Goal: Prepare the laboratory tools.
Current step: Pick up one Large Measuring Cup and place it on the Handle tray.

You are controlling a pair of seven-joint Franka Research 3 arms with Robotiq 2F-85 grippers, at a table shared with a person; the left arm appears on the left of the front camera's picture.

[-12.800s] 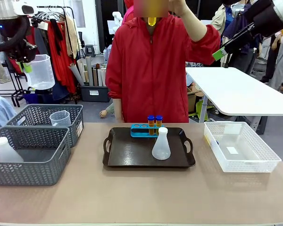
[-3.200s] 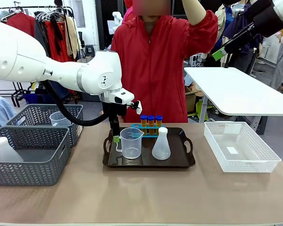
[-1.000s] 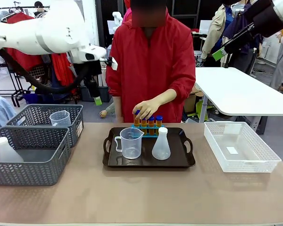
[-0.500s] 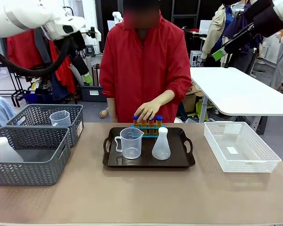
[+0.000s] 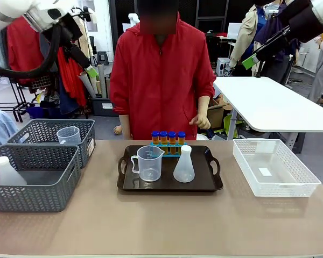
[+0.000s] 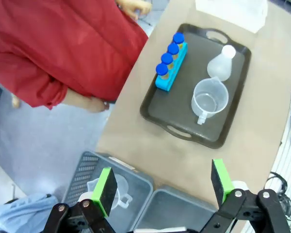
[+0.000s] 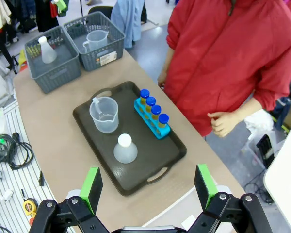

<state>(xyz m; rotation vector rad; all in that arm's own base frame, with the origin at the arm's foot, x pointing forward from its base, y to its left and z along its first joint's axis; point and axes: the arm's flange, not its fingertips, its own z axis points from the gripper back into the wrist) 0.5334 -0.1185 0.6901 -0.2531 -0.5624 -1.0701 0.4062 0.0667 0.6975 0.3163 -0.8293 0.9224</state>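
Jug [image 5: 148,163] set beside the flask [image 5: 183,165] on the tray [image 5: 204,183], fourth tube in the rack [image 5: 167,138], my left hand [image 6: 162,187] lifted away, fingers apart and empty — set looks complete.

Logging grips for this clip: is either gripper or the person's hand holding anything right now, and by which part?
Nothing is held. The left gripper and right gripper both stand open and empty, high above the table; the person's hand is empty too.

You have two white arms with black cabling, each ending in a black two-finger gripper [image 6: 162,187] [image 7: 148,187] with green pads either side of the jaws, facing a person's red zip jacket [image 5: 161,80].
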